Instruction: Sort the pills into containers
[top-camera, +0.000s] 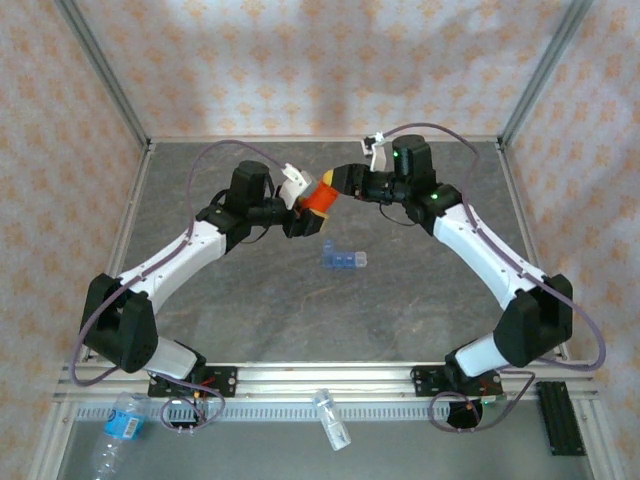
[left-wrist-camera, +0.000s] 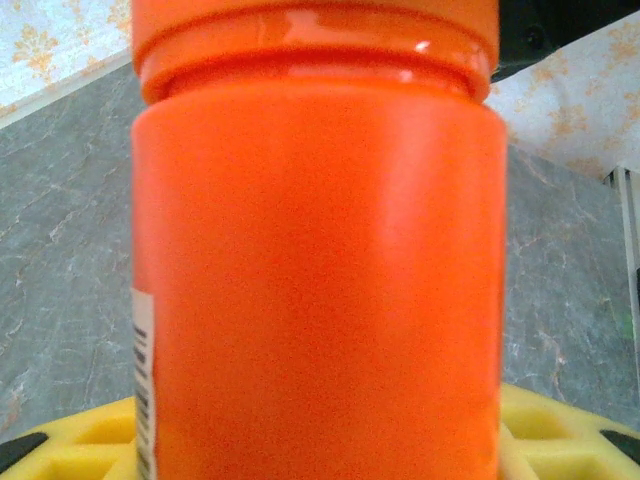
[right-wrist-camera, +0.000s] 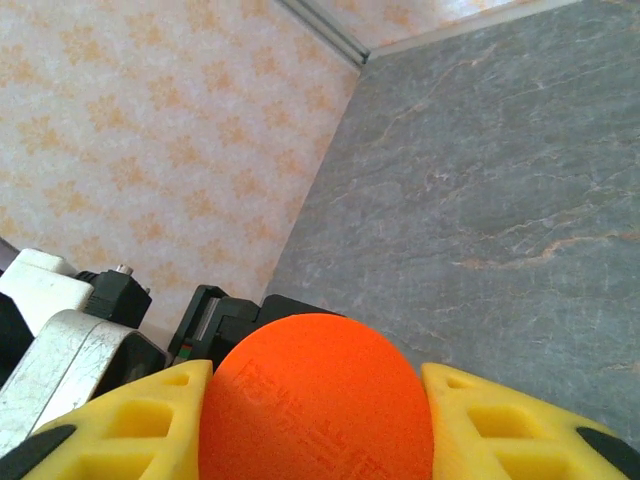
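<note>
Vial (top-camera: 322, 197), orange, was gripped in mid-air by both arms. The left gripper (top-camera: 306, 206) was clamped round its body and the right gripper (top-camera: 343, 184) closed narrowly on the cap (right-wrist-camera: 315, 400), presumably so one steadied while the other unscrewed. The pill-organizer strip (top-camera: 343, 258) lay on the table (top-camera: 250, 300), near and at roughly 5 o'clock from the vial, apart from both grippers. No pills were visible, so sorting was judged not yet begun.
</note>
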